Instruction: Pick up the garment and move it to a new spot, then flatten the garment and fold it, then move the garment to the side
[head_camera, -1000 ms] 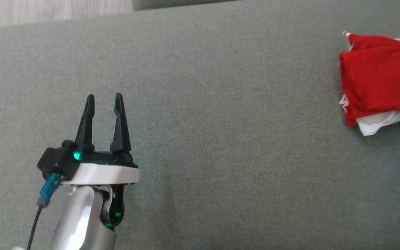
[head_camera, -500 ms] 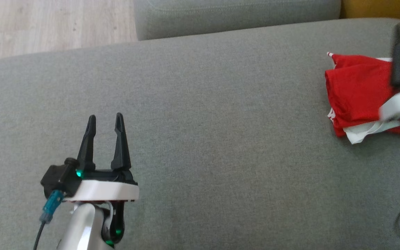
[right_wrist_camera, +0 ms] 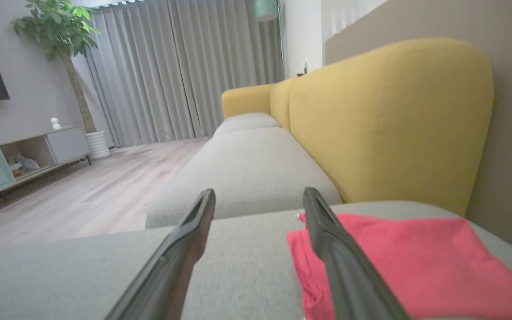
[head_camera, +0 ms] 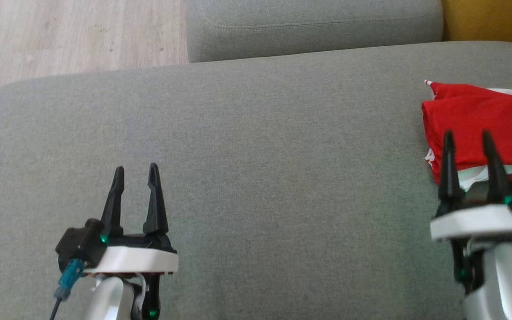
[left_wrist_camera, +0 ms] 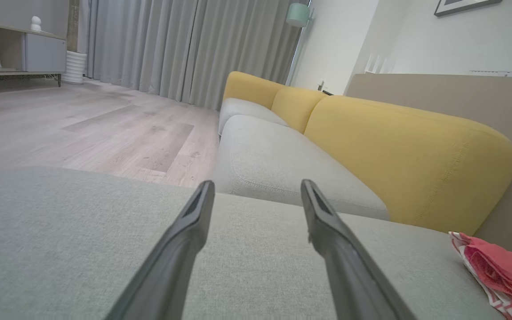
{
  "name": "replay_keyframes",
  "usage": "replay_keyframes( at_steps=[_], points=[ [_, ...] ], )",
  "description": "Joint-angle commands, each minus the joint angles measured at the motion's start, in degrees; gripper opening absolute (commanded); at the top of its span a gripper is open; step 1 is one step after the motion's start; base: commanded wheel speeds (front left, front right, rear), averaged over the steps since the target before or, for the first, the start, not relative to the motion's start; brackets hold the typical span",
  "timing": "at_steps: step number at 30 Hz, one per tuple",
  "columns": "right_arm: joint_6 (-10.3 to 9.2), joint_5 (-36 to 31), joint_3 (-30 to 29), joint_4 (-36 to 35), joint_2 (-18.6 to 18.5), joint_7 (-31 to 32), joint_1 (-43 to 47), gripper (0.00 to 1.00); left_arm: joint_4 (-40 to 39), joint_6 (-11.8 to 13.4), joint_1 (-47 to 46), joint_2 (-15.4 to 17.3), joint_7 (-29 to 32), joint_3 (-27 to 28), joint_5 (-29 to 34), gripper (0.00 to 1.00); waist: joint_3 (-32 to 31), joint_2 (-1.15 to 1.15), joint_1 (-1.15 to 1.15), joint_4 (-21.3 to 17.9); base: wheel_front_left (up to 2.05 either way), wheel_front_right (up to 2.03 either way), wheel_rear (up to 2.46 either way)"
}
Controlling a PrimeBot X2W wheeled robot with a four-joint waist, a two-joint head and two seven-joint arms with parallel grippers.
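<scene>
Red garment (head_camera: 487, 115): we see it folded at the right edge of the grey sofa cushion (head_camera: 256, 146) (some white cloth (head_camera: 471, 178) shows beneath it).
Left gripper (head_camera: 135, 168): jaws apart, empty, near the front left corner.
Right gripper (head_camera: 467, 133): jaws apart, empty, at the garment's front edge.

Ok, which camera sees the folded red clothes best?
The right wrist view: the folded red garment lies close and large on the grey sofa cushion. The head view shows it cut off by the picture's edge, partly behind the right gripper. The left wrist view has a small corner of it.
</scene>
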Motion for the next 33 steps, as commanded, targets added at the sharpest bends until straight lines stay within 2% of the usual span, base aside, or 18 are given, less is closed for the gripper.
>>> replay_keyframes(
  at_steps=[1,11,25,28,33],
  points=[
    [-0.04,1.37,2.00,-1.13,-0.09,-1.19,-0.06,1.00,-2.00,0.21,-1.28,0.47,-0.29,1.53,-0.54,1.00,0.14,0.00,0.01,0.23,0.00,0.00,0.00],
    [-0.04,3.07,2.93,0.33,-0.05,-2.77,2.13,1.00,-1.46,0.44,-0.94,0.47,-0.29,1.47,-0.95,1.00,0.32,0.00,0.01,0.75,0.00,0.00,0.00],
    [-0.04,2.22,3.86,0.61,-0.04,-2.99,1.64,1.00,-1.73,2.65,-1.38,0.47,-0.29,2.39,-0.87,1.00,0.30,0.00,0.01,1.02,0.00,0.00,0.00],
    [-0.04,1.94,4.13,0.69,-0.04,-3.00,1.51,1.00,-1.99,1.72,-1.19,0.47,-0.29,2.29,-2.54,1.00,0.21,0.00,0.01,0.86,0.00,0.00,0.00],
    [-0.04,1.80,4.30,0.72,-0.04,-3.01,1.59,1.00,-2.76,1.68,-1.06,0.47,-0.29,3.21,-3.44,1.00,-0.02,0.00,0.01,0.60,0.00,0.00,0.00]
  ],
)
